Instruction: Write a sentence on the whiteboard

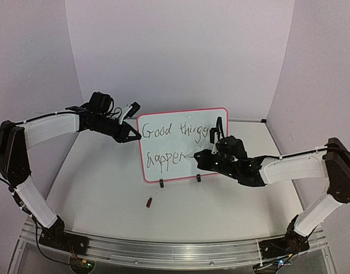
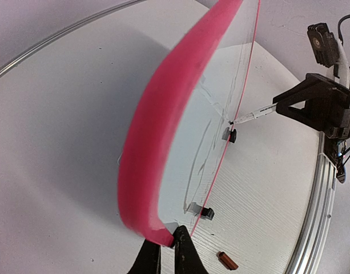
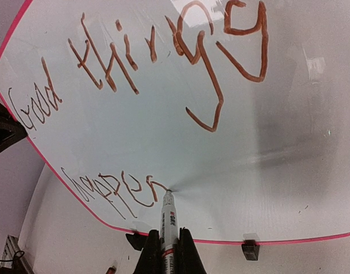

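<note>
Right gripper (image 3: 166,254) closed tight on marker (image 3: 168,220), tip touching whiteboard (image 3: 277,142); left gripper (image 2: 166,251) pinched onto whiteboard edge.

A curved pale lilac backdrop (image 1: 180,51) rises behind the white tabletop (image 1: 106,188).

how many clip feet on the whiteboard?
2. One small black clip foot under the pink-framed glossy whiteboard's bottom edge, left of centre; the other right of centre, by the right fingers. Neither hidden.
</note>
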### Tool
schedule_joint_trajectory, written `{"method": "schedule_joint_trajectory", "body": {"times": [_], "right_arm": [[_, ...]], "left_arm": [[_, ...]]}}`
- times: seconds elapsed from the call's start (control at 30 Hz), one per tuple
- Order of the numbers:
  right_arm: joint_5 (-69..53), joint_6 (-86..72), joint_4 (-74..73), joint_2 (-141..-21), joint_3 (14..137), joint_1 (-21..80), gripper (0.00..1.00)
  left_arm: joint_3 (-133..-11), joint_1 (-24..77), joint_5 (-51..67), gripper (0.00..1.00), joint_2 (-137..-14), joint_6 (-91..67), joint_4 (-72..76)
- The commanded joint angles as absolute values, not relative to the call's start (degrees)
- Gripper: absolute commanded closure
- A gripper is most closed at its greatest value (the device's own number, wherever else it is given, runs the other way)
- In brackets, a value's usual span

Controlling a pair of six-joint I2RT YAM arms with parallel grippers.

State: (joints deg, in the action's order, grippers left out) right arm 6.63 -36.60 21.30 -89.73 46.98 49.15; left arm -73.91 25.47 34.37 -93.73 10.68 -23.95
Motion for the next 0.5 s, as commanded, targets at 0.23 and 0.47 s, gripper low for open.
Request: {"method": "schedule_joint_trajectory", "body": {"times": [0.23,0.47], "right_arm": [[7.0,-38.7,21.2,-90.4,46.1,48.7,1.00],[6.8,-39.1,20.6,-90.8,46.0,48.7,1.00]], "left_arm": [[-73.8,27.4,30.4,1.00,-96.1,12.9,-26.9],[-73.9,27.6,30.4,1.00,-96.0,12.9,-26.9]]}}
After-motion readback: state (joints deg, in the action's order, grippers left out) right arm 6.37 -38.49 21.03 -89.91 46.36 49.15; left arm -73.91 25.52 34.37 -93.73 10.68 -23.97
